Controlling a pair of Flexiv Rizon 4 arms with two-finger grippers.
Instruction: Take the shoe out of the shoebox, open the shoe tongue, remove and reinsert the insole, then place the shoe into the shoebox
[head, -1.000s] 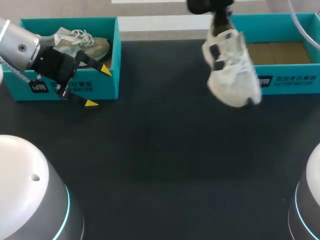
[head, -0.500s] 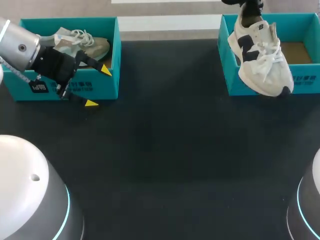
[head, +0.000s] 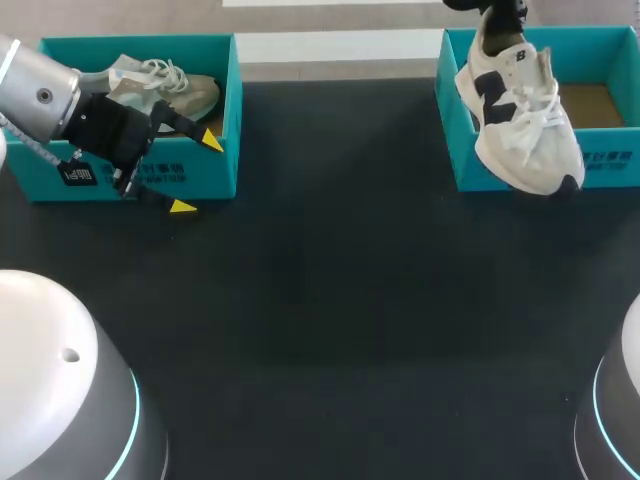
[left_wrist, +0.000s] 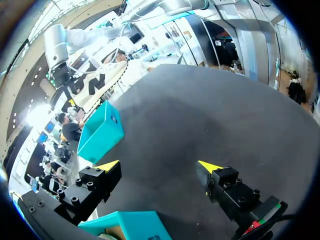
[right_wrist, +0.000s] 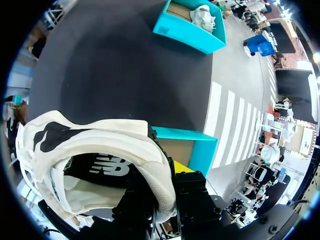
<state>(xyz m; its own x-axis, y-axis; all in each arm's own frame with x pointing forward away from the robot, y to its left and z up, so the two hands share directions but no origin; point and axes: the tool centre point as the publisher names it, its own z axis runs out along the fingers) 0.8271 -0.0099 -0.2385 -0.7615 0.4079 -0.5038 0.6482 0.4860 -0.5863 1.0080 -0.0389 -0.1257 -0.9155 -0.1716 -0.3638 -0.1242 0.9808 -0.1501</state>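
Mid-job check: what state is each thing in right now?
white shoe: held aloft, toe down, at the right shoebox's front wall.
right gripper: shut on the white shoe's heel.
right shoebox: open, lidless.
left gripper: open, astride the left shoebox's wall.
left shoebox: open.
beige shoe: lying inside the left shoebox.

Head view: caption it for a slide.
Right gripper holds white shoe by right shoebox; left gripper open at left shoebox.

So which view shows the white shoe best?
Head view: the whole white shoe, toe down over the right shoebox. Right wrist shows its side and opening, close up; left wrist shows it tiny, far off.
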